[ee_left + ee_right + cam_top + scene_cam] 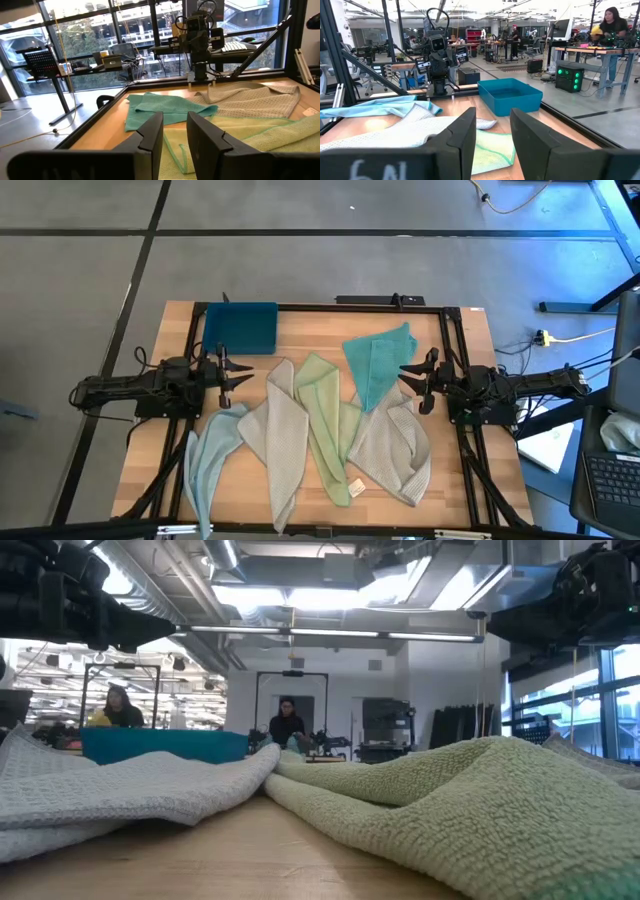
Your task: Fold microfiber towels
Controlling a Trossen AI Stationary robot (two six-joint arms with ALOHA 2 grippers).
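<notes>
A: What covers the pale wooden slatted surface (300, 320)?

B: Five limp microfiber towels, fanned out and overlapping. Largest in spread is the light grey waffle-textured towel (282, 442) at the middle, a long crumpled strip running from the centre toward six o'clock. Beside it lies the pale green terry towel (325, 425), also a long rumpled strip, with a small label at its lower end; in the low view its looped pile (470, 810) bulges up close to the camera.

A: And the others?

B: A second light grey waffle towel (395, 445) sits bunched at about four o'clock, its edge under the teal square towel (378, 365), which lies at two o'clock, folded over loosely with one corner pointing up. The pale blue soft towel (208, 460) trails at about eight o'clock, narrow and twisted.

A: Anything smaller?

B: A dark blue rectangular rigid tray (240, 327) at eleven o'clock, apart from the towels.

A: The arms?

B: The left hand (238, 372) hovers at nine o'clock, the right hand (410, 380) at three o'clock beside the teal towel. Each has its fingers parted a little and grasps nothing.
</notes>
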